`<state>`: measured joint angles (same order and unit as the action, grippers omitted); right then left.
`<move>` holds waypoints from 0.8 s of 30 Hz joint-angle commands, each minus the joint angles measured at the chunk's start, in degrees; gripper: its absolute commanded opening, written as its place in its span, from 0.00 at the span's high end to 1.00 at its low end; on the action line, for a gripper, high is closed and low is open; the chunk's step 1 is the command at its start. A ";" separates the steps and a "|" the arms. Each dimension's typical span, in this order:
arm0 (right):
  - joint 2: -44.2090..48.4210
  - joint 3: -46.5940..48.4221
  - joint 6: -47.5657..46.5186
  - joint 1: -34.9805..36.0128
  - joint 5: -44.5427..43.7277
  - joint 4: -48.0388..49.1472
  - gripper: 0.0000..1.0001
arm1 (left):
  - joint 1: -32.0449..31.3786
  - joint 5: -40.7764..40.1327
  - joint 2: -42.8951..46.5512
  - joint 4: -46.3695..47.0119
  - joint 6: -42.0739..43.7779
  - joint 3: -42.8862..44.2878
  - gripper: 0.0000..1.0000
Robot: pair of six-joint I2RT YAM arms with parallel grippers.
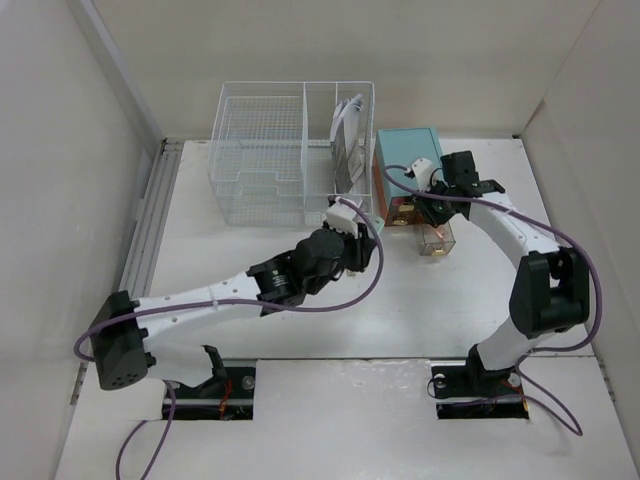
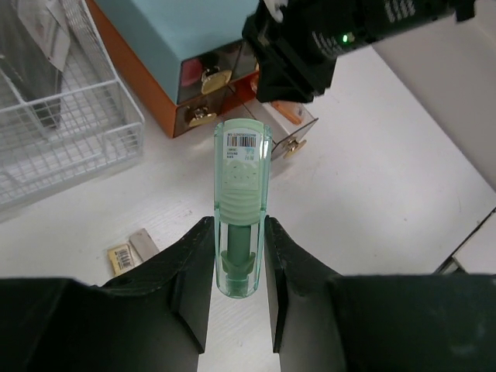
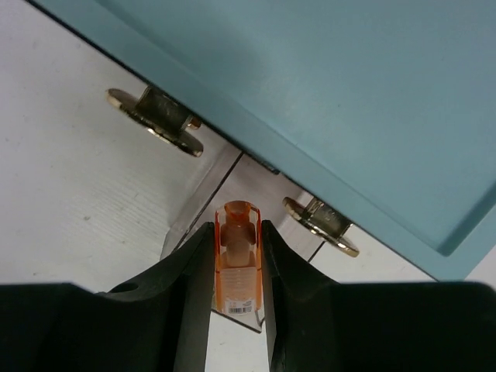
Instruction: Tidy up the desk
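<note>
Hands (image 2: 239, 232) around green tube (image 2: 242, 178), orange tube (image 3: 236, 263)

Your desk (image 1: 430, 310) is a wide, flat, matte white rectangle, lying level. You'll see white walls (image 1: 60, 150) closing it in on the left, right and far sides.

The left arm (image 1: 200, 298) and right arm (image 1: 510, 235) are built of white links and black joints, each trailed by a purple cable (image 1: 378, 262). Matte black fingers (image 2: 186, 279) are fitted to the left gripper (image 2: 239, 232) and right gripper (image 3: 235, 232).
</note>
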<state>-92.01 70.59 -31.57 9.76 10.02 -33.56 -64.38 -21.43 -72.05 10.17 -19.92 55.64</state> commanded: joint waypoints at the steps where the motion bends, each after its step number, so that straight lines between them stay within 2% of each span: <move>1: -0.28 3.67 1.34 0.08 -1.50 2.98 0.80 | 0.13 3.32 -4.74 3.97 1.20 2.54 1.00; 2: -0.80 3.68 1.34 0.08 -1.50 2.45 0.73 | 0.13 3.85 -6.24 3.98 1.20 3.33 1.00; 3: -0.81 3.68 0.82 0.08 -0.80 1.93 0.61 | 0.13 4.81 -7.74 3.98 1.90 5.16 1.00; 6: 1.74 2.19 0.81 -0.44 -0.09 1.92 0.52 | 0.13 6.48 -13.28 4.59 2.43 7.55 1.00; 12: 5.69 0.96 0.81 -1.84 2.71 0.43 0.51 | 0.65 7.80 -21.10 7.23 2.95 12.91 1.00; 14: 7.27 1.48 1.85 -3.68 3.34 -0.45 0.62 | 0.66 7.81 -23.12 7.23 3.57 15.54 1.00; 15: 8.15 1.48 3.43 -4.39 3.34 -0.45 0.72 | 1.18 8.33 -25.31 7.23 3.57 16.51 1.00; 16: 9.90 1.48 4.49 -5.01 3.34 -0.45 0.97 | 1.19 9.55 -26.46 7.23 3.57 17.65 1.00; 17: 10.87 1.48 5.72 -6.41 1.16 0.33 1.00 | 1.19 10.09 -27.61 7.23 3.57 19.75 1.00; 24: 19.58 -3.61 11.36 -14.05 0.60 4.38 1.00 | 2.33 14.22 -38.68 4.77 5.24 31.44 1.00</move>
<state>-75.75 68.55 -23.86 -1.74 10.52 -32.53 -62.41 -10.17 -109.27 14.11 -16.27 81.80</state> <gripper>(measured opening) 0.010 0.249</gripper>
